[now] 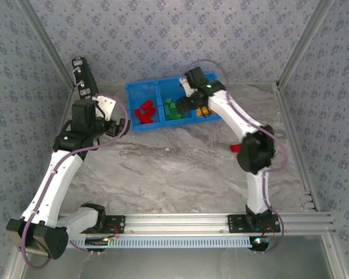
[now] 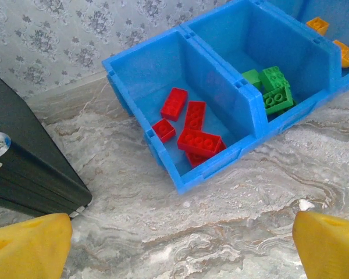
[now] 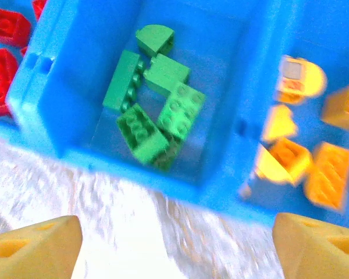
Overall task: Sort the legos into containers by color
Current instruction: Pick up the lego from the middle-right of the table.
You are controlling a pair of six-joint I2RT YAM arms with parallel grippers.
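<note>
Nearly everything is binned already: the tray (image 1: 141, 88) holds red bricks (image 2: 192, 125) in its left compartment, green bricks (image 3: 154, 116) in the middle and orange bricks (image 3: 323, 174) on the right. The right gripper (image 3: 174, 250) hangs over the tray's front wall, about where green meets orange. Its yellow fingers (image 3: 35, 244) are spread wide with nothing between them. The left gripper (image 2: 180, 256) sits high over the table (image 1: 174, 168) in front of the red compartment, also wide open and empty, with the black case (image 2: 23, 157) just to its left.

The next move most likely turns on a small red piece (image 1: 235, 147) lying on the table beside the right arm's elbow, probably a stray brick. It lies well back from the right fingers, toward the arm bases, and far from the left gripper. The right arm is therefore nearer but would have to fold back. The piece is too small to show its long axis.

The bricks are hard, glossy, studded blocks, and one green brick has a rounded top. The tray is smooth blue plastic with upright dividers, and the table is marbled grey.
</note>
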